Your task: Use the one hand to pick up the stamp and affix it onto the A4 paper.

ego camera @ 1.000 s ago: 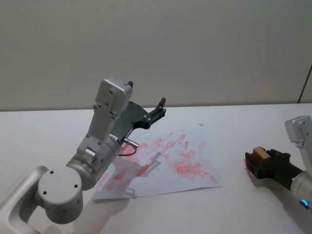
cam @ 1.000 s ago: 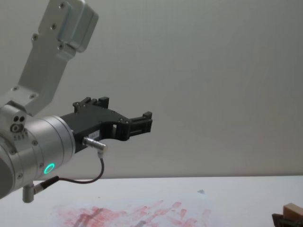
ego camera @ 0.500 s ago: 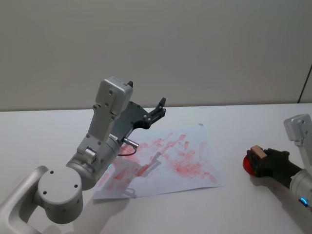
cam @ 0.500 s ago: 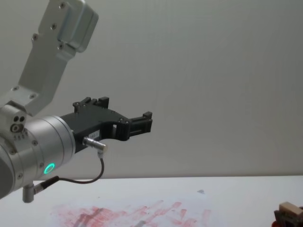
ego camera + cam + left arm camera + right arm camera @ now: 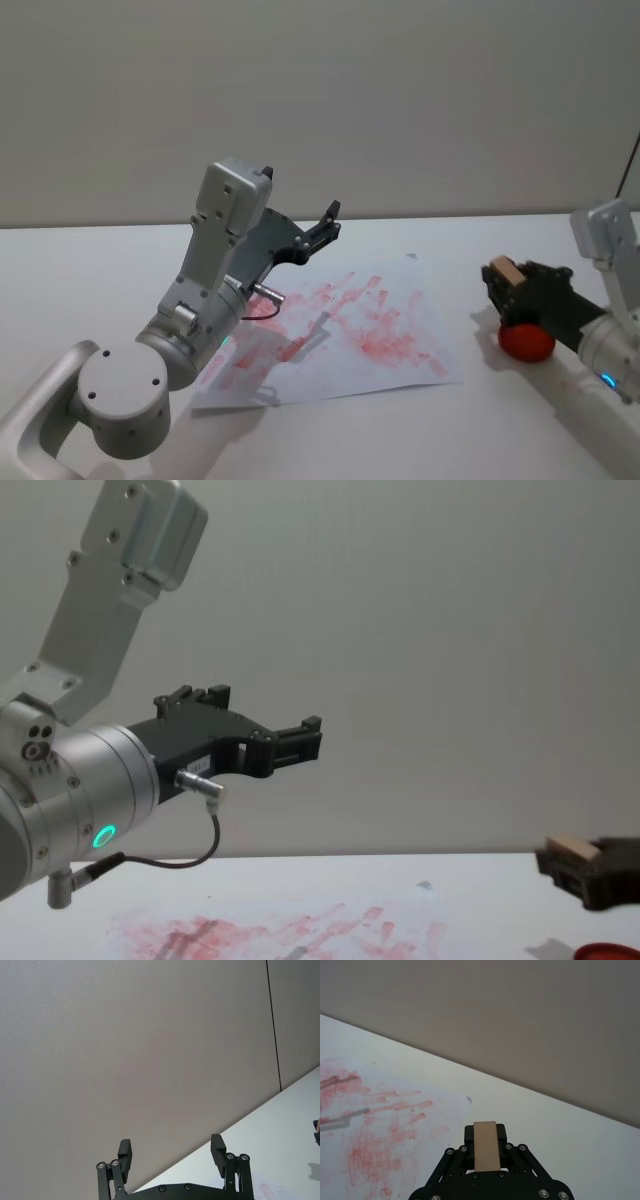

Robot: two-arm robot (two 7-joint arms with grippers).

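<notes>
Head view: right gripper clamped on the stamp, tan block gripped between its fingers. It now hangs above the table, higher and nearer the A4 paper than half a second ago. A red round disc, formerly under the gripper, lies uncovered on the table beneath it; pad or stamp base, cannot tell. The paper lies flat and apart from the stamp. Left gripper is parked aloft over the paper's far left part, unmoved.
Left wrist view: its jaws wide apart, empty, wall behind.
Right wrist view: stamp held centrally, the paper's inked face ahead and off to one side.
Chest view: stamp and gripper have risen from the lower right corner, the disc below.
Reading: pick-up judged complete; carry to the paper and pressing outstanding.
</notes>
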